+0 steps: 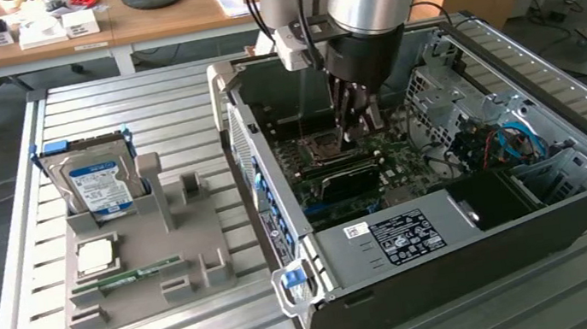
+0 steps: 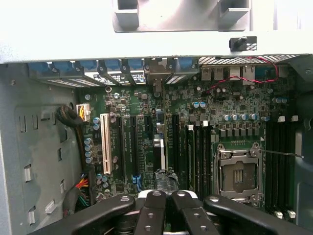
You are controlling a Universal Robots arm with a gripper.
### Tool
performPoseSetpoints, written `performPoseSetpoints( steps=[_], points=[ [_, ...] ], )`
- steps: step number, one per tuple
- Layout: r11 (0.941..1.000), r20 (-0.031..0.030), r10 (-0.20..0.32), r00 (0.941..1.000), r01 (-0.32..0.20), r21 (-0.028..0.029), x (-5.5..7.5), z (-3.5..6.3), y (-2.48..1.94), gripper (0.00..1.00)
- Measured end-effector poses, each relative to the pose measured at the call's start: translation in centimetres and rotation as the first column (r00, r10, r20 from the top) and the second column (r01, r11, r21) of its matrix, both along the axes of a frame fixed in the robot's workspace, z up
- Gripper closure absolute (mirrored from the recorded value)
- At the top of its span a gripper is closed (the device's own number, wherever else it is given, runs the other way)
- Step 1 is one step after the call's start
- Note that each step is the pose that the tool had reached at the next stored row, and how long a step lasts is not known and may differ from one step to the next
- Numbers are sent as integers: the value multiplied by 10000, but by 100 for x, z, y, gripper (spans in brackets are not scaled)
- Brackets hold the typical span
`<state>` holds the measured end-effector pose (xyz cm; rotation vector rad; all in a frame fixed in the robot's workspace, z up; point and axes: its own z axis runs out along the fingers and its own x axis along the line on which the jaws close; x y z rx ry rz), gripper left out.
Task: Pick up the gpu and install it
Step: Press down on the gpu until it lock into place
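Inside the open computer case (image 1: pixel 530 209), the exterior view shows the pincer (image 1: pixel 360 125) lowered over the motherboard (image 1: pixel 385 160). At the wrist, its fingers (image 2: pixel 156 205) draw together clear of the dark gpu (image 2: pixel 165 180); if misaligned with the slot, the card could jam.

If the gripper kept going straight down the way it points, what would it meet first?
Most likely the motherboard inside the open computer case, around the expansion slots beside the empty CPU socket. The gripper looks shut; how far above the board it hangs is unclear.
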<state>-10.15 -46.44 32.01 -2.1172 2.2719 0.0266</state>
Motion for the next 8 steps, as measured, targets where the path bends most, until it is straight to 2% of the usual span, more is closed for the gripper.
performPoseSetpoints(
  steps=[1, 8],
  points=[
    [10000, 0, 0, 10000, 0, 0, 0, 0, 0, 89],
    [10000, 0, 0, 10000, 0, 0, 0, 0, 0, 89]
  ],
)
